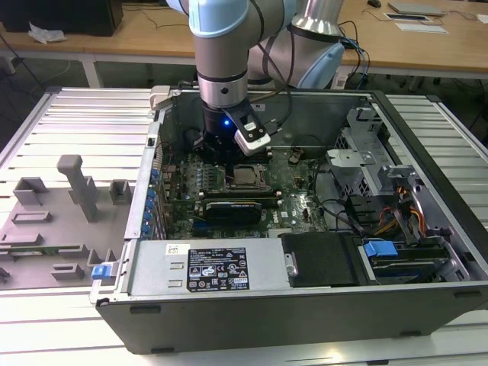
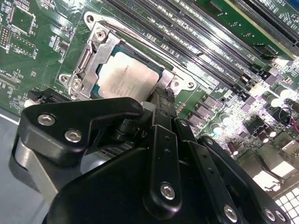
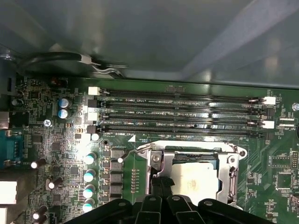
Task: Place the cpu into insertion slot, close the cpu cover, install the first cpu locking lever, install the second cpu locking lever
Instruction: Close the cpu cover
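Note:
The cpu [image 2: 124,79] [image 3: 194,181] lies in the insertion slot [image 1: 245,177] on the green board, its pale metal top showing. The cpu cover [image 2: 96,46] [image 3: 231,164] lies flat around it as a silver frame. A thin wire locking lever [image 3: 134,151] runs along the socket's edge, and its hooked end sticks out beside the socket. My gripper [image 2: 161,100] [image 3: 161,185] is shut, and its black fingertips rest at the socket's edge next to the cpu. In the exterior view my gripper [image 1: 221,156] is down inside the open computer case.
Long black memory slots [image 3: 180,114] run beside the socket. Round capacitors [image 3: 88,175] stand next to it. The case's metal wall [image 1: 305,107] rises behind the board. A black heatsink block [image 1: 240,204], a drive cage [image 1: 358,160] and cables [image 1: 396,206] fill the case.

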Tool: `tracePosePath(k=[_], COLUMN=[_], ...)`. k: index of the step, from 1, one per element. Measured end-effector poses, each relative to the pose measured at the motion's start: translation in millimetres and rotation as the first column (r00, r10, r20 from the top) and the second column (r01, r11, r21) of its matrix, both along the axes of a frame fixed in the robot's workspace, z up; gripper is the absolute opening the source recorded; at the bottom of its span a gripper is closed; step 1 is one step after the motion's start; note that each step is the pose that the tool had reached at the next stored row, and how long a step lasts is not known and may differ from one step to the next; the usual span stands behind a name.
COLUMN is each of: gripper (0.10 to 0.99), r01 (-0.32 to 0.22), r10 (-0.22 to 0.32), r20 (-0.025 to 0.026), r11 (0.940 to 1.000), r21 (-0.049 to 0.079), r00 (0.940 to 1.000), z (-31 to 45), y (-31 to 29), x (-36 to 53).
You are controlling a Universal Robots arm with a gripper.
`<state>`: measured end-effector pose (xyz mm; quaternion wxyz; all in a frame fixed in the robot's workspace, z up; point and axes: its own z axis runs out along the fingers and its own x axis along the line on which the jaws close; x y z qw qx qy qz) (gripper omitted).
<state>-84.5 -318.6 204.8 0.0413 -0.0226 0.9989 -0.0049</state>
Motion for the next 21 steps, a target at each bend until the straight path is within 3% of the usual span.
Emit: tracePosePath(k=[5, 9, 21], gripper=[0.106, 0.106, 0.106], r01=[-0.001, -0.001, -0.031], r10=[0.001, 0.001, 0.031], r20=[0.0001, 0.0002, 0.0001], r11=[1.0, 1.0, 0.9994], r21=[0.001, 0.01, 0.013], r00=[1.0, 1.0, 0.9995], z=[0.3, 6.1, 2.2], y=[0.0, 0.0, 0.2], x=[0.0, 0.1, 2.6])
